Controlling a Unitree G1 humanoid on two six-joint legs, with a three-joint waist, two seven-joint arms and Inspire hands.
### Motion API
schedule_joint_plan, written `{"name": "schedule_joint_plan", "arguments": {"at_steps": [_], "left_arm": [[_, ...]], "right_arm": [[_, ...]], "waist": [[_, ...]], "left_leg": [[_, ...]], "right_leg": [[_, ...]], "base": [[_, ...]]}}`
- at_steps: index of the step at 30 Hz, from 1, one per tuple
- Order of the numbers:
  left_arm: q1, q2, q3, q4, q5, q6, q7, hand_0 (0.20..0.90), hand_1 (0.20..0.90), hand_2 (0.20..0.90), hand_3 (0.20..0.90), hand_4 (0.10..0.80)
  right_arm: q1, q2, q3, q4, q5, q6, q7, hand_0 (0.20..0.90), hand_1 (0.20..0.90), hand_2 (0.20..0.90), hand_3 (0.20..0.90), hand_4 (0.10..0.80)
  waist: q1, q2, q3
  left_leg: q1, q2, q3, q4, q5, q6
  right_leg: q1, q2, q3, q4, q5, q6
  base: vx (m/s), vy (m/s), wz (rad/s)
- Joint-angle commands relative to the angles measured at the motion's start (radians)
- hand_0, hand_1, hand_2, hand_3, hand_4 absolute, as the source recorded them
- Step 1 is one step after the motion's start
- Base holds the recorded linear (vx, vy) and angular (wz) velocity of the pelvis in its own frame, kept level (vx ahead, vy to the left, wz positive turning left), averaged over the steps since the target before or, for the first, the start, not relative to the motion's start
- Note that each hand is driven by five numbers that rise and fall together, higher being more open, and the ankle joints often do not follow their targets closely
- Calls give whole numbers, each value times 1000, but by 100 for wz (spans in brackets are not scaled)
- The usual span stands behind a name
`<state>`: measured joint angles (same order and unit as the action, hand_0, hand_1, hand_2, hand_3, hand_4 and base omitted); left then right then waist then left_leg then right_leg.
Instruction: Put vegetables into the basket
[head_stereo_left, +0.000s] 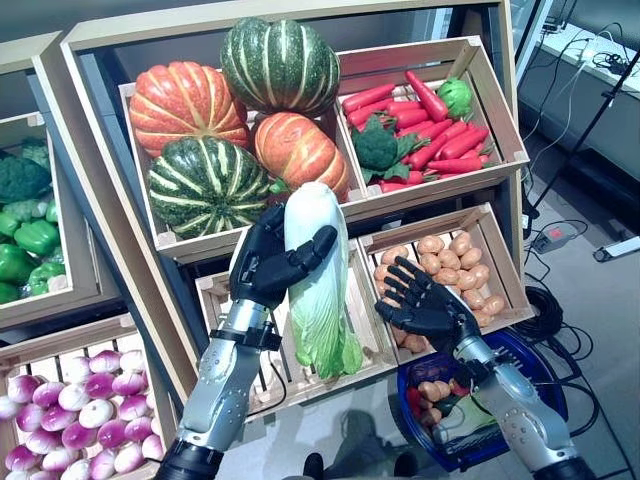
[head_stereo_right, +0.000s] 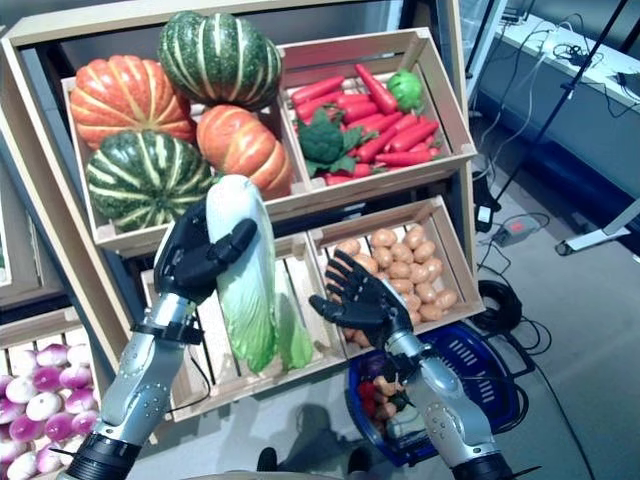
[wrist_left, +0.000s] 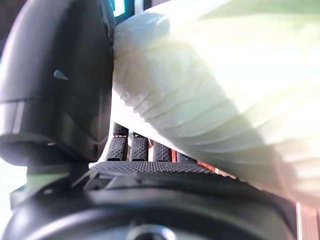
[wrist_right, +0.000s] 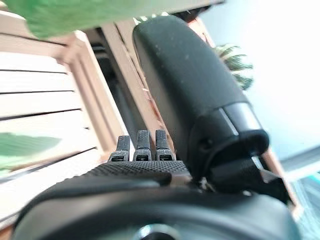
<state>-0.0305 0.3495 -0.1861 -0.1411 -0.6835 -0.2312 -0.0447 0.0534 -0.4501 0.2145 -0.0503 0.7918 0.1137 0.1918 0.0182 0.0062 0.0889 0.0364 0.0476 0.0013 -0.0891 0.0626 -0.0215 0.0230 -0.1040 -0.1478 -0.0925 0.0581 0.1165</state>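
Note:
My left hand (head_stereo_left: 268, 262) is shut on a long napa cabbage (head_stereo_left: 318, 285), white at the top and leafy green below, and holds it upright in front of the stand's middle crates. Its pale ribs show against the palm in the left wrist view (wrist_left: 210, 90). My right hand (head_stereo_left: 425, 303) is open with fingers spread, to the right of the cabbage and above the blue basket (head_stereo_left: 530, 370) on the floor. The basket holds small brown tubers (head_stereo_left: 432, 390) and some red and green pieces.
The wooden vegetable stand (head_stereo_left: 180, 245) with its slanted crates rises straight ahead. A second stand (head_stereo_left: 60, 300) is at the left. Cables and a power strip (head_stereo_left: 555, 238) lie on the floor at the right, by a white table (head_stereo_left: 590, 60).

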Motion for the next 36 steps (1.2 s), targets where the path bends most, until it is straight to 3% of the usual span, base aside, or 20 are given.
{"name": "schedule_joint_plan", "arguments": {"at_steps": [1, 6, 11, 19, 27, 36], "left_arm": [[-127, 62, 32, -36, 28, -151, -18, 300, 300, 300, 300, 400], [-132, 77, 11, -15, 13, -158, -35, 300, 300, 300, 300, 400], [-133, 85, -1, -5, -4, -169, -53, 300, 300, 300, 300, 400], [-125, 82, -12, -12, -22, -165, -70, 300, 300, 300, 300, 400], [-118, 45, -26, -10, -159, -137, -117, 300, 300, 300, 300, 400], [-119, 13, -55, -5, -174, -141, -91, 300, 300, 300, 300, 400]], "right_arm": [[-89, -24, 14, -154, 60, 3, 136, 900, 900, 900, 900, 800], [-109, -67, 52, -136, 160, 103, 304, 900, 900, 900, 900, 800], [-122, -87, 66, -122, 186, 126, 405, 900, 900, 900, 900, 800], [-122, -94, 60, -122, 209, 122, 471, 900, 900, 900, 900, 800], [-129, -63, 63, -126, 201, 97, 449, 900, 900, 900, 900, 800], [-142, -24, 57, -114, 141, 58, 291, 900, 900, 900, 900, 800]], "waist": [[1, -54, -59], [8, -59, -61], [13, -61, -65], [12, -64, -65], [9, -61, -65], [1, -59, -63]], "left_leg": [[0, -9, -9, 2, -47, -8], [2, -8, -14, 2, -45, -11], [4, -9, -18, 2, -44, -11], [7, -9, -20, 2, -47, -11], [9, -7, -16, 2, -47, -11], [9, -10, -15, 2, -48, -7]], "right_leg": [[49, -19, -14, 5, 2, -15], [53, -18, -20, 5, 3, -15], [56, -17, -24, 5, 3, -15], [57, -15, -20, 5, 3, -14], [56, -15, -13, 5, 5, -11], [54, -16, -8, 5, 7, -10]], "base": [[0, 0, 0], [0, 0, 0], [0, 0, 0], [0, 0, 0], [0, 0, 0], [0, 0, 0]]}}
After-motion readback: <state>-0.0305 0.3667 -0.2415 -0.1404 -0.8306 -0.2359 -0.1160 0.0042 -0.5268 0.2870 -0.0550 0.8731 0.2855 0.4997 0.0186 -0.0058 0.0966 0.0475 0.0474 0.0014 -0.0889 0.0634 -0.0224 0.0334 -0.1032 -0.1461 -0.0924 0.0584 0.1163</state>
